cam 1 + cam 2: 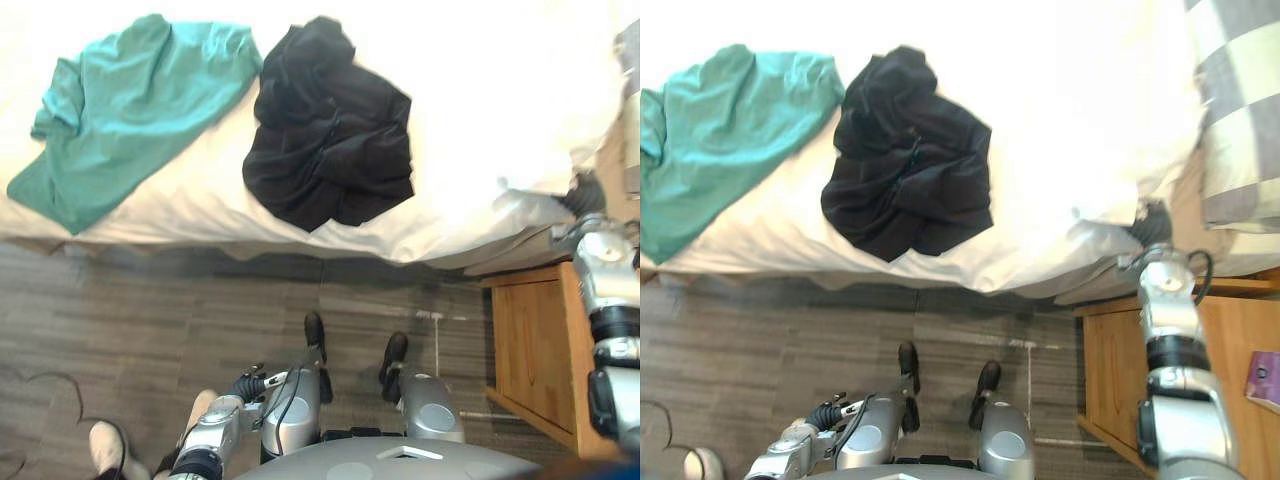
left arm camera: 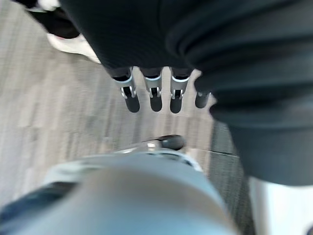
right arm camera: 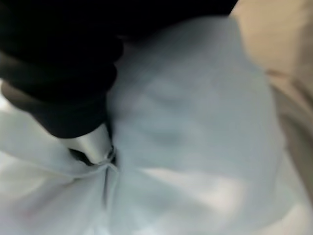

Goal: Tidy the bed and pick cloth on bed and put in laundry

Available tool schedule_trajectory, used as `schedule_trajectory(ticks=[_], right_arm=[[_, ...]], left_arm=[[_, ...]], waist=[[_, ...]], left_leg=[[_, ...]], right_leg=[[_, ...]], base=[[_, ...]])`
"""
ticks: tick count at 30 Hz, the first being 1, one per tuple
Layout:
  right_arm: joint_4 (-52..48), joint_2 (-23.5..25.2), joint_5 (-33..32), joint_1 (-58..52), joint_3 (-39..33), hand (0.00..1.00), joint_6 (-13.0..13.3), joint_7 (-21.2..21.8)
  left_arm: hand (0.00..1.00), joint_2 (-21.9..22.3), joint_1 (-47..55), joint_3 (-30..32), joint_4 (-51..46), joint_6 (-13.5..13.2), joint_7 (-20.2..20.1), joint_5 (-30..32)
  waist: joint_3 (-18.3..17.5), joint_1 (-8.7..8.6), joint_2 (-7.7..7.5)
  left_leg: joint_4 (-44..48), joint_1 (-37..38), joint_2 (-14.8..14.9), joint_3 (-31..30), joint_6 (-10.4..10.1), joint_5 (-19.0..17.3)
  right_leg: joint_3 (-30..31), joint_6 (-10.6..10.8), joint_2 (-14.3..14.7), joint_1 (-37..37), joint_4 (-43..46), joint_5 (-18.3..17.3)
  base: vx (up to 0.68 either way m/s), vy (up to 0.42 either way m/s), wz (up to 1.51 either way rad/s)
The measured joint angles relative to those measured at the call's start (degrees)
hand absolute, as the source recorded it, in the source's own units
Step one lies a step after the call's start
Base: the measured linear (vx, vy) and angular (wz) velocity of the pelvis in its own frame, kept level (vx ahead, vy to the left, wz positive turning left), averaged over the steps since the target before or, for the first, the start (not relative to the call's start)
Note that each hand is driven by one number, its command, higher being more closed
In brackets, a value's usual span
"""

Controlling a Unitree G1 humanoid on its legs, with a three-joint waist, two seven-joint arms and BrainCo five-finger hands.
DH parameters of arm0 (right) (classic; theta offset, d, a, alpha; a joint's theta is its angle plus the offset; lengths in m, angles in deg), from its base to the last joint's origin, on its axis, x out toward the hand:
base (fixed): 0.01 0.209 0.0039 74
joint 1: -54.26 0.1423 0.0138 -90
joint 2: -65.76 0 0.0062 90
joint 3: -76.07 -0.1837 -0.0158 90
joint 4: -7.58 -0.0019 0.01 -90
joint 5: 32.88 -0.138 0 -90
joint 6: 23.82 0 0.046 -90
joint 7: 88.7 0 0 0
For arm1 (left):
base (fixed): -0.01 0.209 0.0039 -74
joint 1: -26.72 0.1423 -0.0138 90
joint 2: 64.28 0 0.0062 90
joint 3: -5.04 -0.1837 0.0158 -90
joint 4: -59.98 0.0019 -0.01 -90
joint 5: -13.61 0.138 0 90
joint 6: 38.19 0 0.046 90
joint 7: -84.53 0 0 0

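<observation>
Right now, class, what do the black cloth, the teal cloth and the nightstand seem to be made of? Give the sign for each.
Black cloth: soft matt fabric, likely a knit; it slumps in deep crumpled folds.
Teal cloth: thin matt fabric, perhaps cotton; it lies flat with fine creases.
Nightstand: wood or wood veneer, smooth; orange-brown with a framed panel.

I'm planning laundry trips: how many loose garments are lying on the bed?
2: a teal garment spread on the left of the bed, and a crumpled black garment beside it, near the front edge. Others may lie beyond the views.
</observation>
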Motion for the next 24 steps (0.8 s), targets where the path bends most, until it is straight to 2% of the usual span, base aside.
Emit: schedule_trajectory(ticks=[3, 5, 9, 12, 14, 19, 21, 23, 24], right_arm=[[-1.7, 4.9, -1.9, -5.3, -2.1, 0.00, 0.0, -1.4], [-1.7, 7.8, -3.0, -9.5, -4.1, 0.00, 0.2, -2.7], [-2.4, 10.5, -2.9, -13.7, -6.5, 0.00, 0.2, -5.2], [-2.2, 14.1, -2.9, -17.3, -9.1, 0.00, -1.4, -9.3], [-2.3, 16.0, -2.9, -18.7, -12.0, 0.00, -2.0, -13.8], [-8.8, 17.0, -2.4, -20.9, -17.5, 0.00, -2.8, -20.9], [-14.2, 16.8, -0.5, -20.8, -20.2, 0.00, -4.3, -24.6], [-16.5, 16.7, 0.0, -20.2, -21.7, 0.00, -4.8, -26.0], [-18.5, 16.5, 0.0, -19.8, -21.8, 1.00, -4.9, -26.1]], left_arm=[[0.00, 0.6, 1.1, 0.4, 0.2, 0.7, 0.1, 0.3], [0.00, 1.3, 1.4, 0.4, 2.1, 0.8, 0.7, 1.7], [0.00, 1.8, 2.2, 0.4, 2.3, 1.9, 0.9, 1.8], [0.00, 1.8, 3.7, 0.4, 2.2, 2.5, 0.9, 1.8], [0.00, 1.9, 4.4, 0.5, 2.2, 3.1, 0.9, 1.6], [0.00, 2.1, 5.0, 0.8, 2.2, 3.7, 0.9, 1.7], [0.00, 2.1, 5.3, 0.8, 2.1, 3.7, 1.0, 1.6], [0.00, 2.1, 5.5, 0.8, 2.1, 3.7, 1.0, 1.4], [0.00, 2.2, 5.7, 0.8, 2.1, 3.7, 1.1, 1.0]], waist=[[-2.0, -0.34, 0.49], [-4.0, -1.21, 1.29], [-5.2, -1.57, 1.72], [-6.6, -2.17, 1.66], [-6.7, -2.98, 1.70], [-7.4, -3.61, 1.96], [-7.5, -4.19, 2.04], [-7.5, -4.16, 2.03], [-7.5, -4.13, 2.08]], left_leg=[[0.0, 1.8, 0.4, 1.4, 0.5, -0.8], [0.0, 2.4, 0.8, 2.1, 1.0, -1.4], [0.0, 4.1, 1.3, 2.9, 0.7, -2.1], [0.0, 4.3, 1.5, 3.1, 0.8, -2.5], [0.0, 4.4, 1.4, 3.4, 0.9, -2.7], [0.0, 5.6, 1.4, 4.5, 0.8, -3.4], [0.0, 5.6, 1.4, 4.5, 0.8, -3.4], [0.0, 6.0, 1.5, 4.4, 0.8, -3.4], [-0.1, 6.3, 1.6, 4.4, 0.8, -3.4]], right_leg=[[1.6, 0.0, 0.7, 1.3, -0.9, 0.0], [2.1, 0.3, 1.2, 1.9, -1.6, -0.2], [2.5, 0.3, 1.8, 3.6, -2.5, -0.4], [2.6, 0.3, 2.0, 3.9, -2.9, -0.5], [2.9, 0.3, 2.0, 3.9, -3.0, -0.5], [4.2, 0.0, 2.0, 4.5, -3.3, 0.0], [4.2, 0.0, 2.1, 4.6, -3.5, 0.0], [4.1, 0.0, 2.2, 5.1, -3.6, 0.0], [4.1, 0.0, 2.3, 5.5, -3.7, 0.0]], base=[[0.06, -0.020, -0.33], [0.04, -0.017, -0.18], [0.06, -0.024, -0.11], [0.07, -0.011, -0.03], [0.08, 0.005, -0.05], [0.06, 0.011, -0.14], [0.04, 0.001, 0.00], [0.00, 0.000, 0.00], [0.00, 0.000, 0.00]])
